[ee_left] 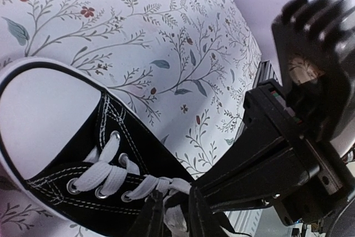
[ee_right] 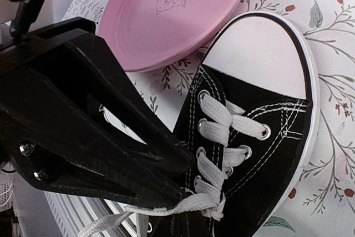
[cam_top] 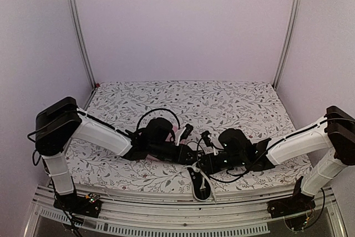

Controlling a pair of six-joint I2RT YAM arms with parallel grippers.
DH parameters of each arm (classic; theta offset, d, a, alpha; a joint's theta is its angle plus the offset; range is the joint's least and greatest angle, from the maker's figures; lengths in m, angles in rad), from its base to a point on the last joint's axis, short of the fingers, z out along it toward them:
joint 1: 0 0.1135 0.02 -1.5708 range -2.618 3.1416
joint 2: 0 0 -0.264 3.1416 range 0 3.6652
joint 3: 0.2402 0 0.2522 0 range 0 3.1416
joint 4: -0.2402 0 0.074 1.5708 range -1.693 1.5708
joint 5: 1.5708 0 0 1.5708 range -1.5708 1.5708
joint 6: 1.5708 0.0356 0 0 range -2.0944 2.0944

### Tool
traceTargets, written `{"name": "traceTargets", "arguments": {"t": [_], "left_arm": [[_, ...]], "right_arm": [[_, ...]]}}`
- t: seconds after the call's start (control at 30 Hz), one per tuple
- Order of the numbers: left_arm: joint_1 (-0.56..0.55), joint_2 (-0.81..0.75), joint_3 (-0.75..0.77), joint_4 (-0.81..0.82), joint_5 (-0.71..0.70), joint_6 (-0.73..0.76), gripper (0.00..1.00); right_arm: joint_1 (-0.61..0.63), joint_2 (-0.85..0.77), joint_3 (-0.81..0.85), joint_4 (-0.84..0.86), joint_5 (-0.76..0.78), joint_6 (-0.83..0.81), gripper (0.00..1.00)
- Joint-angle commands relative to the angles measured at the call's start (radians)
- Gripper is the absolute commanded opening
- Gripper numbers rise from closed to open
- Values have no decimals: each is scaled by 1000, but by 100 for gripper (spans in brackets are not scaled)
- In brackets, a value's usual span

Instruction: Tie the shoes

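Note:
The shoe (cam_top: 201,184) is a black canvas sneaker with a white toe cap, lying at the table's near edge between the two arms. Its white laces (ee_right: 216,126) cross up the front to a bunch near the top eyelets. In the left wrist view, my left gripper (ee_left: 175,215) stands over that bunch, its fingers part open with a white lace strand between them. My right gripper (ee_right: 188,226) is shut, its tips on a strand (ee_right: 166,210) that runs sideways from the bunch. The two grippers meet tip to tip over the shoe (ee_left: 127,148).
A pink plate (ee_right: 166,15) lies on the floral cloth just beyond the shoe's toe, mostly hidden under the left arm (cam_top: 100,134) in the top view. The right arm (cam_top: 294,145) reaches in from the right. The table's metal front rail (cam_top: 166,215) runs close behind the shoe's heel.

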Motion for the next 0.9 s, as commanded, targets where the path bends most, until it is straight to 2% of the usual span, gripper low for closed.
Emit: {"name": "traceTargets", "arguments": {"t": [0.0,0.4,0.6,0.87], "left_arm": [[-16,26,-14,37,33,-10,16],[-18,17,-69,80,45,-51,11],[-22,26,-89,153,88,-80,12],[-20,43,-77,162,95,-72,14]], "right_arm": [[4,-19,-11,16,23,3,2],[4,-24,-11,15,28,2,2],[5,-23,-10,15,28,3,2],[5,-26,-7,16,25,-1,2]]}}
